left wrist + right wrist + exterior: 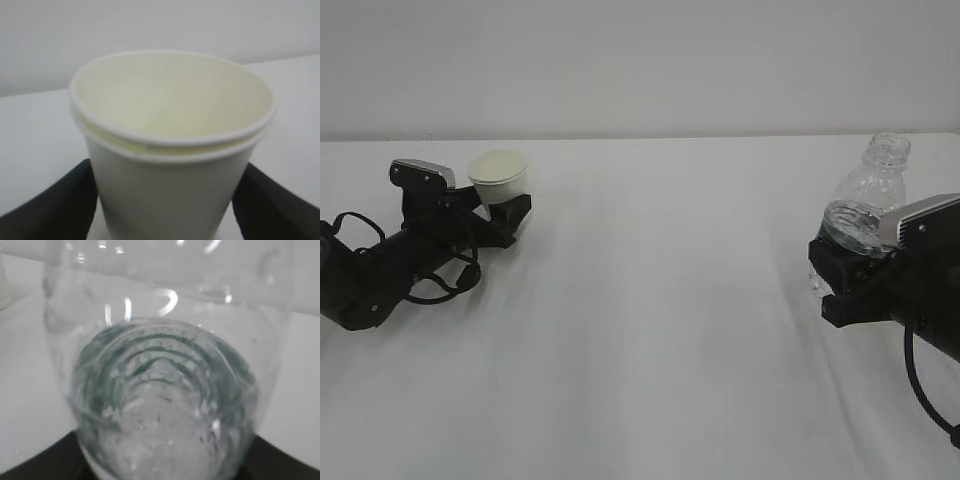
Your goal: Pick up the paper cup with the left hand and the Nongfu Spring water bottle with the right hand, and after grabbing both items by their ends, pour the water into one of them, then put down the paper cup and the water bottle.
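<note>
The off-white paper cup (500,177) stands upright between the fingers of my left gripper (512,214), at the left of the table. In the left wrist view the cup (170,150) fills the frame. It shows a double rolled rim and an empty cream inside, and the black fingers (55,205) press its lower wall on both sides. At the right, my right gripper (840,268) is shut on the lower part of the clear capless Nongfu Spring water bottle (868,195), which leans slightly. Water (160,435) sits in the bottle (165,340); its base is hidden.
The white table (660,330) stretches between the two arms, with a plain pale wall behind its far edge. The left arm's cables (440,285) loop low over the table. A cable from the right arm (920,390) hangs at the right edge.
</note>
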Controlling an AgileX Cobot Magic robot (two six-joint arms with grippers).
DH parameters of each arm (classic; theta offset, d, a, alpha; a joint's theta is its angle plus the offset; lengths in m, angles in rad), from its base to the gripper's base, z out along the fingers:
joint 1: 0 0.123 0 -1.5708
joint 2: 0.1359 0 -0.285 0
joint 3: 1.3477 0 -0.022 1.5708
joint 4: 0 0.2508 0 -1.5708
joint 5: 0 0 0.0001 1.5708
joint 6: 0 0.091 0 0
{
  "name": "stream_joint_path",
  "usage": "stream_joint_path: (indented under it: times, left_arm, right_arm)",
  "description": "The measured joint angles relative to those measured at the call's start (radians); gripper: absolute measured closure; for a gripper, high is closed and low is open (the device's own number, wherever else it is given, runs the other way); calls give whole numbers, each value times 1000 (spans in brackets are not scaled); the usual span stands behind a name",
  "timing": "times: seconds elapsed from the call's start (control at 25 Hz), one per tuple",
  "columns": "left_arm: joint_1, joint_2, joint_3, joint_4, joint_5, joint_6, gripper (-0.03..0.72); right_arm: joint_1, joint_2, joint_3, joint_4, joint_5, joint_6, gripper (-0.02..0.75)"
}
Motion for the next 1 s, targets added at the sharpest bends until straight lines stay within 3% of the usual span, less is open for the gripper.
stream_joint_path:
  times: [1.0]
  left_arm:
    - [0,51,-78,25,0,0,101]
  right_arm:
    - [0,0,0,0,0,1,372]
